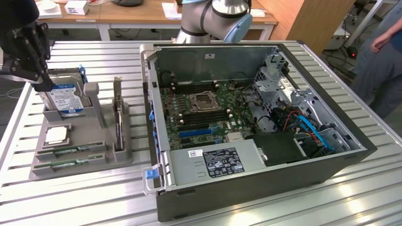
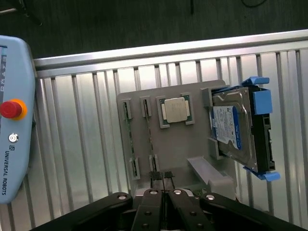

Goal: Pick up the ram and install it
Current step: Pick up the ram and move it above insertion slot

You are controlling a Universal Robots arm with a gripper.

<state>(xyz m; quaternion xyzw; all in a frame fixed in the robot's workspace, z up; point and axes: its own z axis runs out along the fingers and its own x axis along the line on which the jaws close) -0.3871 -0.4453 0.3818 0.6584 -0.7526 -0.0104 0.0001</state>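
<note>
Table front: the ribbed metal table (image 1: 82, 197) runs bare along the bottom of the exterior view, with open room in front of the tray and to its left
Tray edges: the grey tray (image 1: 37, 169) sits at the lower left of the exterior view, its right side near the case wall, with only a narrow strip of table between them
Ram: the ram (image 1: 68, 150) stands on its long edge in a slot at the tray's near end, with a second stick (image 1: 63, 163) just in front of it and parallel
Ram axis: both sticks run lengthwise across the frame, right end a touch higher, with open air above them
Rest of tray: a square silver processor (image 1: 56, 135) lies flat behind the sticks, an upright card (image 1: 117, 113) stands along the right side, and the hard drive (image 1: 63, 96) stands on edge at the far end in a blue-trimmed carrier
Case: the open computer case (image 1: 251, 188) takes the middle of the frame, with the power supply (image 1: 213, 162) in its near corner and the processor socket (image 1: 204, 100) on the board beyond; long black slots on either side of the socket also run across the frame
Gripper: the black gripper (image 1: 41, 82) hangs at the upper left above the tray's far end, by the hard drive and well apart from the ram; in the wrist view its fingers (image 2: 154, 202) are pressed together with nothing between them
Beyond: the arm base (image 1: 213, 19) rises behind the case, with wooden benches (image 1: 125, 14) past it and a person (image 1: 383, 56) at the right edge
</note>
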